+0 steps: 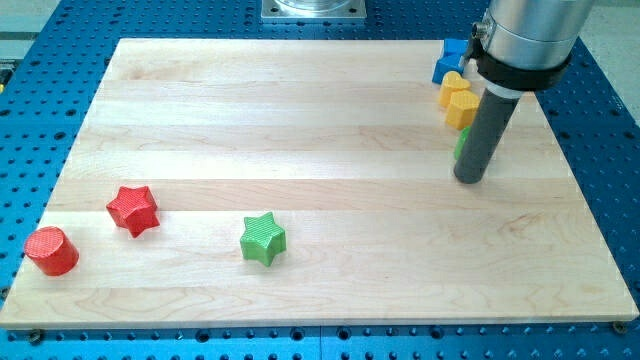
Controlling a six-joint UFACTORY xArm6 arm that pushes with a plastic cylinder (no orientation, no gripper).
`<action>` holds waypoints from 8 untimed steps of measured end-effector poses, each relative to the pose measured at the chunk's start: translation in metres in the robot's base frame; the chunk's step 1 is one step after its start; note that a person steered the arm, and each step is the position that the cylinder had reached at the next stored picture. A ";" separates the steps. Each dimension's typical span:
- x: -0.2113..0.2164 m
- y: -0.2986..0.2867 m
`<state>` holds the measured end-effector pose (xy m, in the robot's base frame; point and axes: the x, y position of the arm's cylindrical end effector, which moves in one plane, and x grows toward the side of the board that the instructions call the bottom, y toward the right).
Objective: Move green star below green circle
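Observation:
The green star [263, 239] lies on the wooden board at the lower middle-left. The green circle [460, 146] is mostly hidden behind my rod at the right; only a green sliver shows at the rod's left edge. My tip [469, 177] rests on the board at the right, far to the right of the green star and a little above its level, right in front of the green circle.
A yellow heart-like block [458, 104] and a blue block [450, 60] sit at the upper right, above my tip. A red star [134, 210] and a red cylinder [51, 250] lie at the lower left. The board [300, 120] rests on a blue perforated table.

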<state>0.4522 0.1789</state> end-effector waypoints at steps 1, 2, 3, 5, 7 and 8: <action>0.015 0.006; -0.012 0.005; -0.016 -0.011; 0.122 -0.108; 0.165 -0.271; 0.119 -0.285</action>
<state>0.5717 -0.1060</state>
